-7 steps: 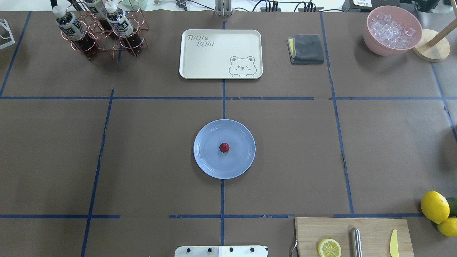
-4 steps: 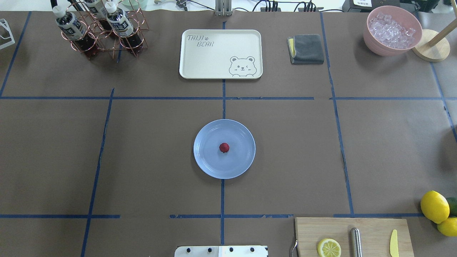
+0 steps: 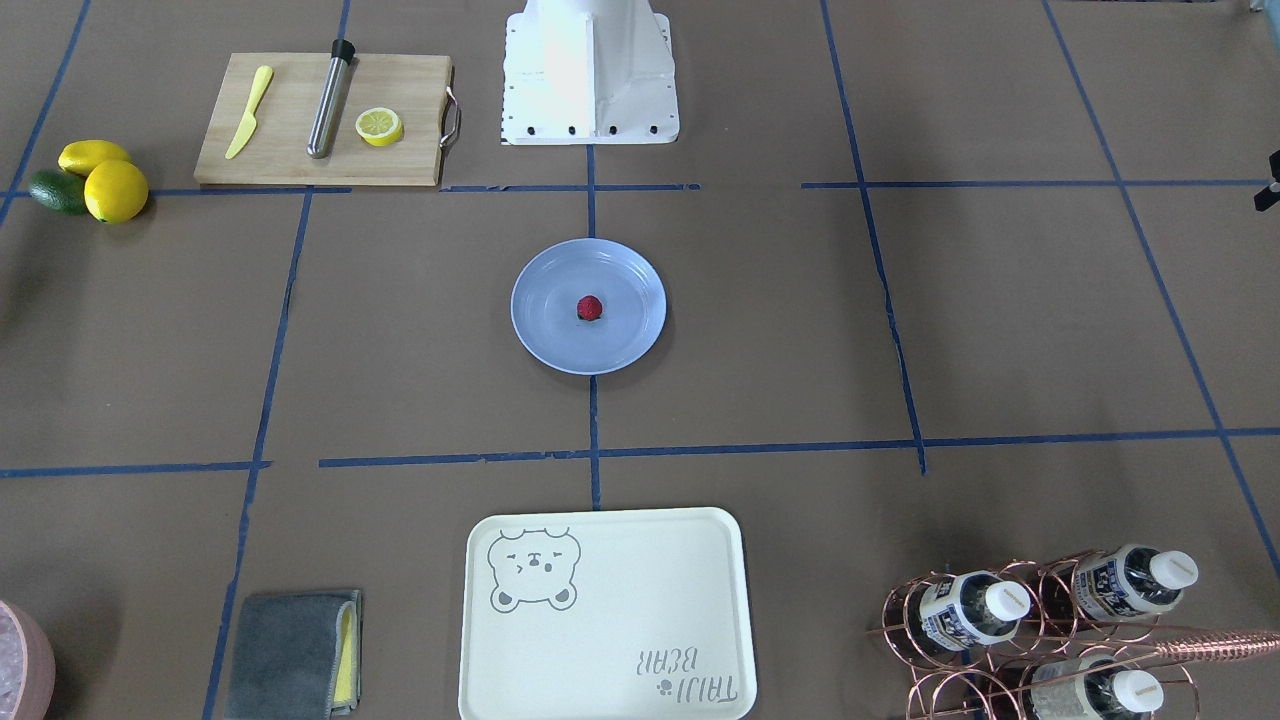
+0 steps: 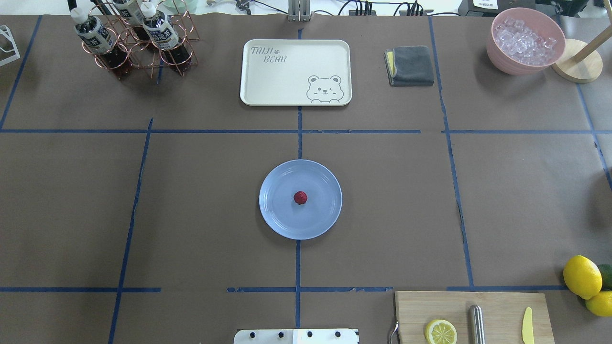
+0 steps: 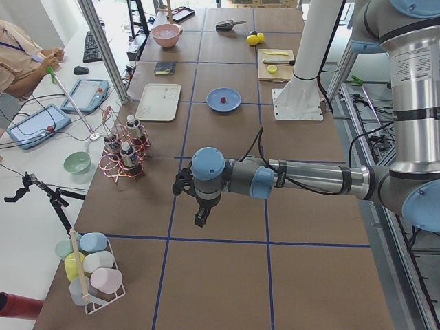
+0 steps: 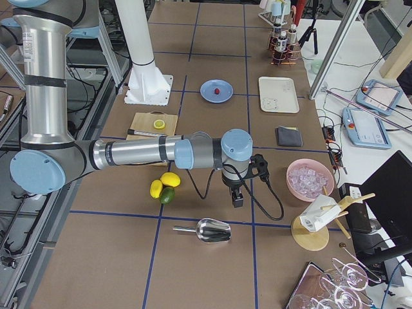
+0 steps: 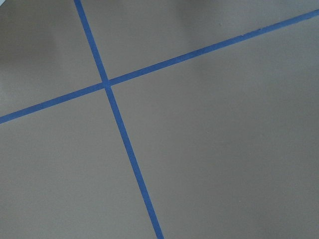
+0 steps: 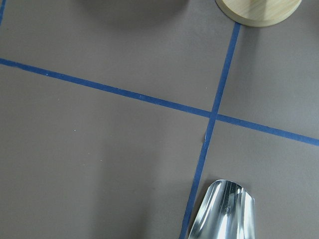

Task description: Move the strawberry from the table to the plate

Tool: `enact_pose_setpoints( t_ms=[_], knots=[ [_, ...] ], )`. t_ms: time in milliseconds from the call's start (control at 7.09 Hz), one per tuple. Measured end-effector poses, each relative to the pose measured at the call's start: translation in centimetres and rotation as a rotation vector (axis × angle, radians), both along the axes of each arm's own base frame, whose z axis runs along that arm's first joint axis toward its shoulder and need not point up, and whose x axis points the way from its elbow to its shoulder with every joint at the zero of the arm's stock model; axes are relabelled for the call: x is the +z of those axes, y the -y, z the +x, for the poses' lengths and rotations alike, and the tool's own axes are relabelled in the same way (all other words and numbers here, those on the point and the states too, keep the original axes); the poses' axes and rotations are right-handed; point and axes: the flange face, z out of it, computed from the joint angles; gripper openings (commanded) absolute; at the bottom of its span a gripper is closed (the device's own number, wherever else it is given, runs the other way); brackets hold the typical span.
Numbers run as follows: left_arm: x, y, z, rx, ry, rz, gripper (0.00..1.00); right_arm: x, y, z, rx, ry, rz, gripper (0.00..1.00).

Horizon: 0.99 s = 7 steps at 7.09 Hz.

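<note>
The small dark-red strawberry [image 4: 300,197] [image 3: 589,308] lies in the middle of the light-blue plate [image 4: 321,216] [image 3: 631,336], which rests on the brown taped table [image 4: 191,215]. Neither arm shows in the overhead view, and only a bit of the left one shows at the edge of the front view. The left gripper [image 5: 200,218] hangs over bare table far from the plate [image 5: 231,105], seen clearly only in the left side view; I cannot tell whether it is open or shut. The right gripper [image 6: 237,199] hangs near the lemons, far from the plate [image 6: 208,87], and I cannot tell its state either. The left wrist view shows only table; the right one also shows the metal scoop and a round wooden base.
A cream bear-print tray [image 4: 295,71] and a grey cloth [image 4: 411,65] lie beyond the plate. A bottle rack [image 4: 134,40] stands far left, a pink ice bowl [image 4: 525,40] far right. A cutting board [image 4: 473,317], lemons [image 4: 582,276] and a metal scoop [image 6: 205,230] are on the right.
</note>
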Motion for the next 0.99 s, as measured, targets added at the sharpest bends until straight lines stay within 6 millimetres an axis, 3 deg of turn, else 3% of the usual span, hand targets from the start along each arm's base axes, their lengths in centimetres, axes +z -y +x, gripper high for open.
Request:
enact_pose_setpoints(
  t_ms=[988],
  knots=[
    [-1.5,0.9,-0.2,-0.009,0.0,0.034,1.0,0.9,-0.1,-0.1,0.001,-0.005,-0.02,1.0]
  ],
)
